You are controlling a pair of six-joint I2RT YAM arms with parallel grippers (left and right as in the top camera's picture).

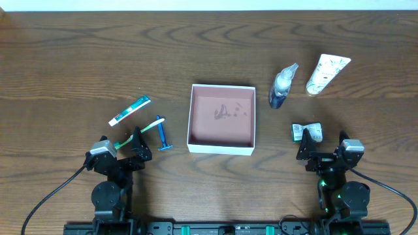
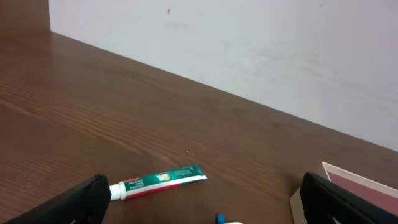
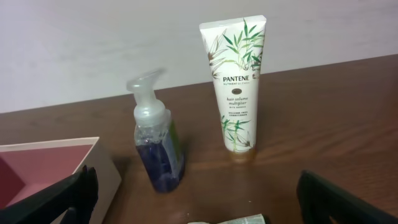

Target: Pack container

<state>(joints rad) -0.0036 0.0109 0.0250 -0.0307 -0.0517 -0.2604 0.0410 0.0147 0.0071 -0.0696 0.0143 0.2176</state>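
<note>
The container [image 1: 220, 149], a shallow white-walled square box with a reddish-brown floor, sits mid-table and holds nothing. My left gripper [image 1: 121, 141] stands open at the front left, over the handle of a toothbrush [image 1: 145, 128]. Just beyond it lies a toothpaste tube [image 1: 129, 110], seen ahead [image 2: 158, 182] between the open fingers [image 2: 81, 202]. My right gripper [image 1: 323, 146] stands open at the front right, empty, with a small printed packet [image 1: 307, 132] just in front. In the right wrist view the container's wall [image 3: 106, 177] is at the left.
A blue razor [image 1: 162, 135] lies left of the container. A blue soap pump bottle [image 1: 283, 86] and a white Pantene tube [image 1: 326, 74] stand at the back right; in the right wrist view both, bottle [image 3: 157, 146] and tube [image 3: 236, 81], are ahead.
</note>
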